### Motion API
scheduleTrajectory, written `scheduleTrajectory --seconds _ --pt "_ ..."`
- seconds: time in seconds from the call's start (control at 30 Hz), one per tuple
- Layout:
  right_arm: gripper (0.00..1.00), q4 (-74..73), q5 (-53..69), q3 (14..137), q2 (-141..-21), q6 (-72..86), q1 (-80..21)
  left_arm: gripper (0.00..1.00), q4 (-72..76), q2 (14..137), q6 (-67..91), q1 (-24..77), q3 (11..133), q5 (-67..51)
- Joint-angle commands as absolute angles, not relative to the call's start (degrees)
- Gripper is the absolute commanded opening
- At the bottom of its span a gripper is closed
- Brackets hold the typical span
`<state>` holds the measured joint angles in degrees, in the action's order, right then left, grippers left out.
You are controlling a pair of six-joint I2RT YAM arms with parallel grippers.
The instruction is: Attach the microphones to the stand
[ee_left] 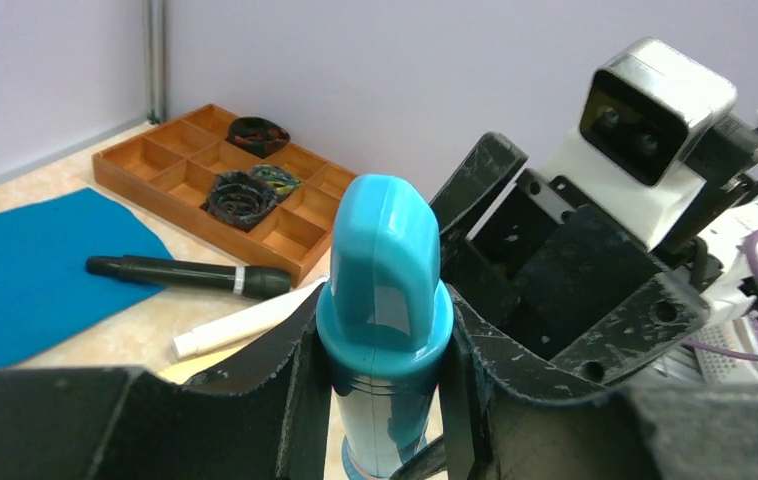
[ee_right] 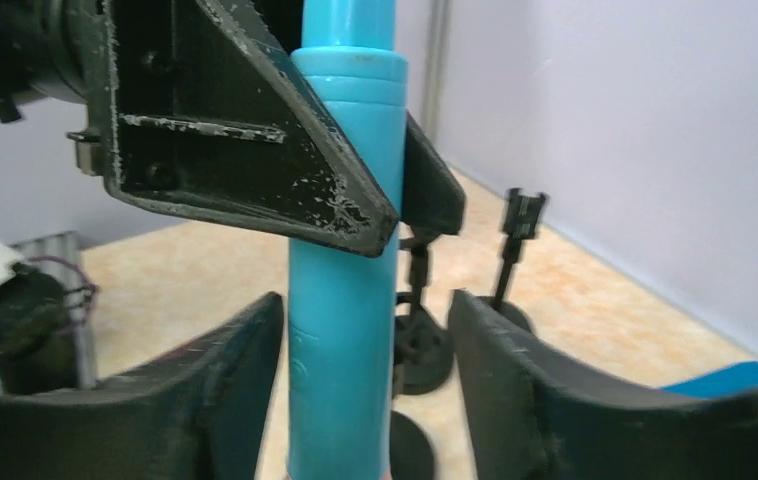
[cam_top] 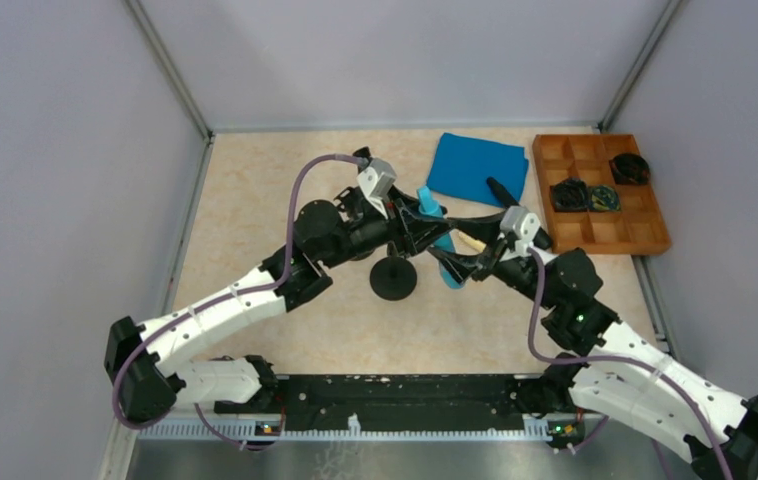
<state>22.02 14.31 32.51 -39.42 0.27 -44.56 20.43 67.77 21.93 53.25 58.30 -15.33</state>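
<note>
The light blue microphone [cam_top: 442, 245] is held off the table between both grippers. My left gripper [ee_left: 385, 335] is shut on it just below its head collar [ee_left: 385, 320]. My right gripper [ee_right: 365, 325] is open around the lower body [ee_right: 340, 380], with a clear gap on its right side. The black stand [cam_top: 393, 277] has a round base and sits on the table just left of the grippers; its upright clips [ee_right: 521, 215] show behind the microphone. The black microphone [ee_left: 190, 275], the white one [ee_left: 245, 325] and a cream one [cam_top: 470, 240] lie on the table.
A blue cloth [cam_top: 477, 168] lies at the back, with the black microphone at its right edge. A wooden compartment tray [cam_top: 645, 215] holding coiled cables stands at the back right. Walls enclose the table on three sides.
</note>
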Motion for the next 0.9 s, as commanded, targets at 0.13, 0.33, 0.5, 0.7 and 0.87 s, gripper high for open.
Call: scheduleTrajectory --seconds 0.13,0.33,0.5,0.7,0.87 --pt "0.78 24.4 5.6 34.4 -34.3 5.8 -44.2 0.00 41.4 62.0 14.3 53.4 48.4 -5.1" --pt "0.78 33.6 -1.3 31.0 -33.2 24.4 -44.1 0.00 51.1 61.8 9.0 53.4 45.3 -5.0" --pt "0.76 37.5 -11.7 28.3 -33.7 53.8 -44.1 0.00 65.6 63.3 3.6 53.4 41.8 -12.0" --pt "0.74 41.2 -16.9 26.5 -34.4 67.1 -44.1 0.00 78.8 67.6 -7.2 53.4 40.2 -19.9" --pt "0.75 36.8 -19.4 27.1 -35.0 73.6 -44.2 0.00 85.8 70.6 -17.6 53.4 39.6 -25.5"
